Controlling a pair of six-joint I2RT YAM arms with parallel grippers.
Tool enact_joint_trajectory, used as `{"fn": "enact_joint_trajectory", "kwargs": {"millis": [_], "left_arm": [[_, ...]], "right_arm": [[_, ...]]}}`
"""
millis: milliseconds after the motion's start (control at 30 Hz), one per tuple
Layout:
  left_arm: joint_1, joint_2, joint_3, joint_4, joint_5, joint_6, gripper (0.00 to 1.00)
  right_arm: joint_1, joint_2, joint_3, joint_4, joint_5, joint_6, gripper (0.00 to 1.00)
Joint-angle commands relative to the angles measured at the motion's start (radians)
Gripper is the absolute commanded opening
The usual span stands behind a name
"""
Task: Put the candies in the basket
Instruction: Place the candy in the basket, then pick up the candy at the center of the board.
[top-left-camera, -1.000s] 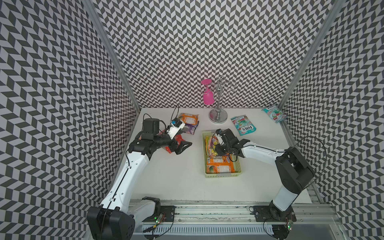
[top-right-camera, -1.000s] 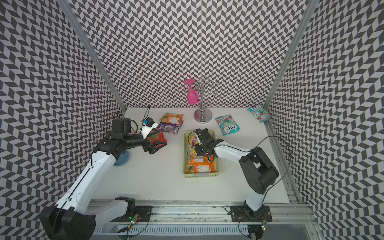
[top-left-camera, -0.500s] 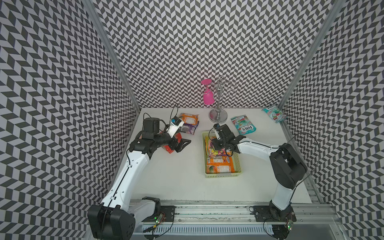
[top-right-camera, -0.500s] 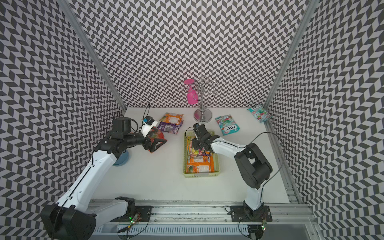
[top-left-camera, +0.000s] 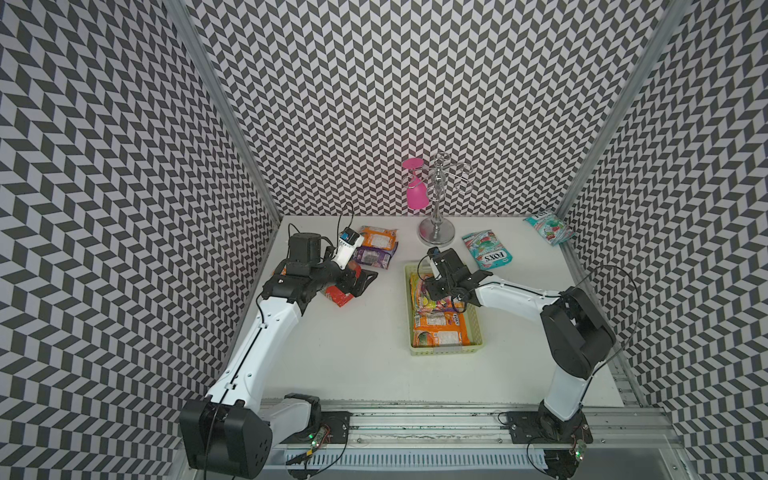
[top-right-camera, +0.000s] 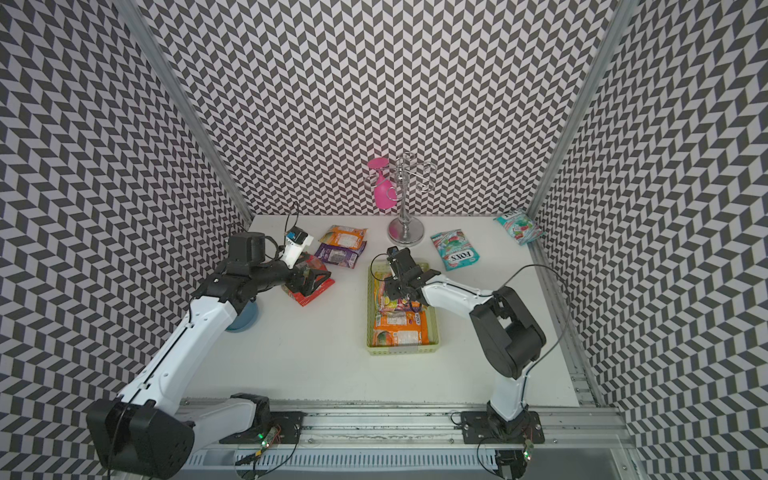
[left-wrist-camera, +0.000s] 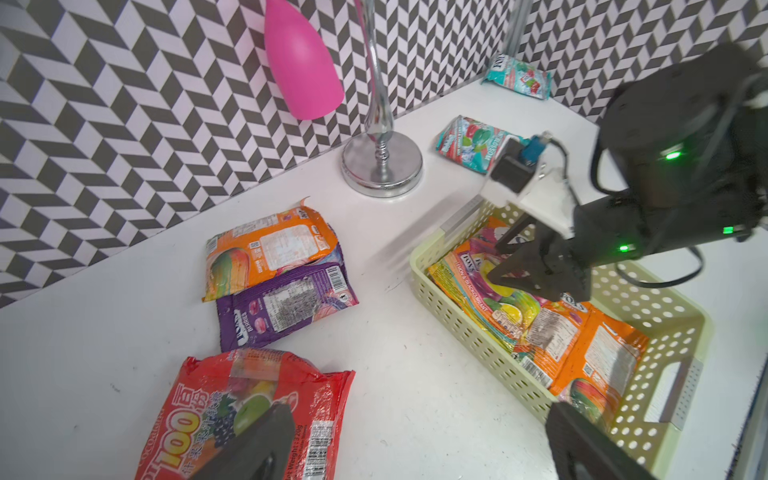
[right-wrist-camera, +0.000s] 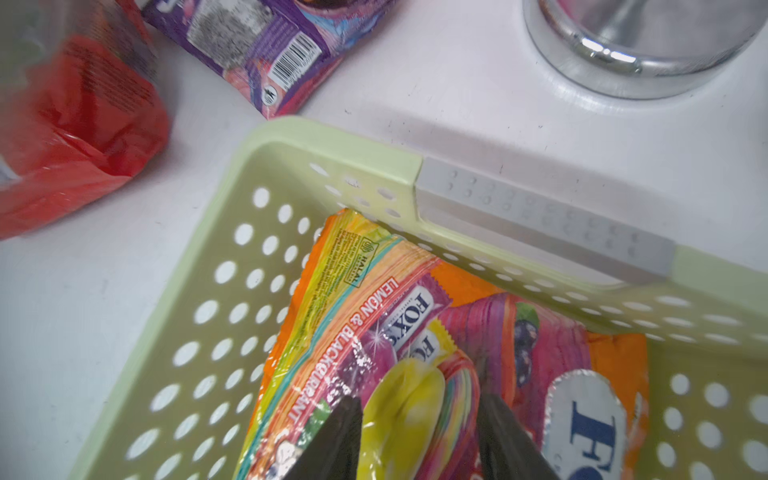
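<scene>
Basket (right-wrist-camera: 332, 141) holds lemon bag (right-wrist-camera: 332, 291) under the open right gripper (right-wrist-camera: 417, 401); the left gripper (left-wrist-camera: 417, 411) hangs open above red bag (left-wrist-camera: 208, 395).

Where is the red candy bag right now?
In both top views the red candy bag lies left of the basket, under the open left claw, near the purple bag.

white links (top-left-camera: 266, 332) | black joints (top-left-camera: 577, 332) | black fingers (right-wrist-camera: 332, 440) | green LEDs (left-wrist-camera: 673, 156) | thin black cables (left-wrist-camera: 665, 285)

The white table (top-left-camera: 365, 365) bears a pale green basket (top-left-camera: 446, 349). Beyond the basket are a chrome stand (top-left-camera: 436, 240) and teal bags (top-left-camera: 488, 253). An orange bag (top-left-camera: 378, 239), purple bag (top-left-camera: 374, 259) and red bag (top-left-camera: 338, 297) lie beside it.
</scene>
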Motion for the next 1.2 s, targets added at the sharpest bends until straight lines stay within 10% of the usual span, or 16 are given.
{"fn": "enact_joint_trajectory", "kwargs": {"millis": [0,400,833,1167], "left_arm": [[0.005,0.030,0.025,0.058,-0.091,-0.059,0.99],[-0.041,0.141,0.071,0.159,-0.265,0.177,0.99],[-0.084,0.374,0.216,0.168,-0.313,0.598,0.97],[-0.088,0.642,0.417,0.027,-0.383,0.829,0.94]], "right_arm": [[-0.025,-0.127,0.018,-0.008,-0.003,-0.005,0.51],[-0.171,-0.454,-0.143,-0.013,0.017,-0.060,0.58],[-0.254,-0.825,-0.471,0.155,0.113,-0.091,0.99],[-0.256,-0.896,-0.557,0.214,0.152,-0.105,0.99]]}}
